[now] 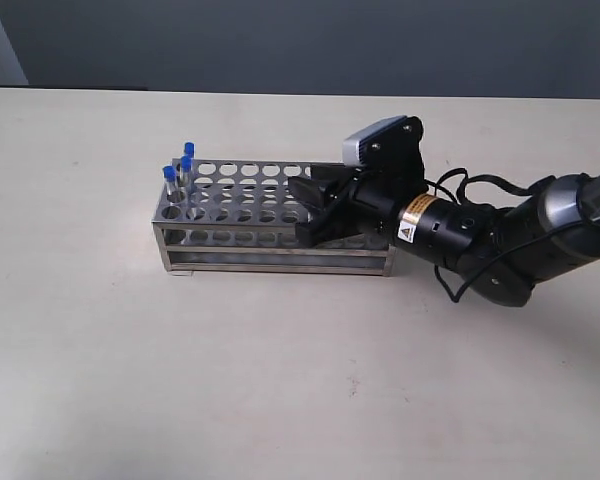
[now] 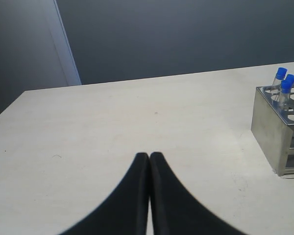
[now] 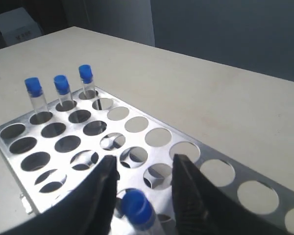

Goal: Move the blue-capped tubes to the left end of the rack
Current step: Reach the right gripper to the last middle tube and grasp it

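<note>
Right wrist view showed the right jaws standing apart, straddling the fourth blue-capped tube (image 3: 137, 208) without visibly pinching it, probably lined up for a grasp. Ahead of the jaws, three blue-capped tubes (image 3: 61, 84) already stood at the far end of the rack (image 3: 220, 169). Left jaws were pressed shut above the desk (image 2: 112, 122), well apart from the rack, apparently idle.

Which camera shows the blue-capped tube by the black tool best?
The right wrist view: the clear tube with a bright blue cap sits close up between the open fingers of the right black tool. The exterior view hides it behind that tool; the left wrist view misses it.
</note>
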You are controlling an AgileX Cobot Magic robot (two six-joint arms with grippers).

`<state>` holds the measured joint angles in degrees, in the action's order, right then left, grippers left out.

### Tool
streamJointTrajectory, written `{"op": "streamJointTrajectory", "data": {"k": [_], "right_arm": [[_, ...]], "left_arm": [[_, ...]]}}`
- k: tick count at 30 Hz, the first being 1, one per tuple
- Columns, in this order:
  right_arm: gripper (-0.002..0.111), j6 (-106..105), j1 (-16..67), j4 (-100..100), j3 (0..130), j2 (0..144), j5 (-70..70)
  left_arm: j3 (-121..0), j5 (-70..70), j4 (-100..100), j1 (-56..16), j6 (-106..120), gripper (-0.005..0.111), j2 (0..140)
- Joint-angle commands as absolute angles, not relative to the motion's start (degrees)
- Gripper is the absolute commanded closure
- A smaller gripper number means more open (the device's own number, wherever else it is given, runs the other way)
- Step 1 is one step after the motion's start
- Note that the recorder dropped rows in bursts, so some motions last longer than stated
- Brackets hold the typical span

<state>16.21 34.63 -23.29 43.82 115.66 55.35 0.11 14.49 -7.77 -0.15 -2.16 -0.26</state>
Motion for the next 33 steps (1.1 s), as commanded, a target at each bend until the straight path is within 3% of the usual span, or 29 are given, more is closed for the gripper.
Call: {"op": "streamJointTrajectory", "data": {"k": [1, 16, 18, 23, 33], "right_arm": [[0.071, 16.6, 34.4, -24.1, 44.9, 115.7, 53.0], [0.072, 16.6, 34.4, -24.2, 44.9, 115.7, 49.8], [0.078, 16.6, 34.4, -24.2, 44.9, 115.7, 49.8], [0.109, 16.6, 34.4, -23.9, 44.9, 115.7, 49.8], [0.109, 16.6, 34.4, -23.9, 44.9, 111.7, 49.6]], "left_arm": [[0.0, 13.7, -7.8, -0.5, -2.4, 0.106, 0.0], [0.0, 13.7, -7.8, -0.5, -2.4, 0.106, 0.0], [0.0, 13.7, -7.8, -0.5, -2.4, 0.106, 0.0], [0.0, 13.7, -7.8, -0.5, -2.4, 0.106, 0.0], [0.0, 13.7, -7.8, -0.5, -2.4, 0.106, 0.0]]}}
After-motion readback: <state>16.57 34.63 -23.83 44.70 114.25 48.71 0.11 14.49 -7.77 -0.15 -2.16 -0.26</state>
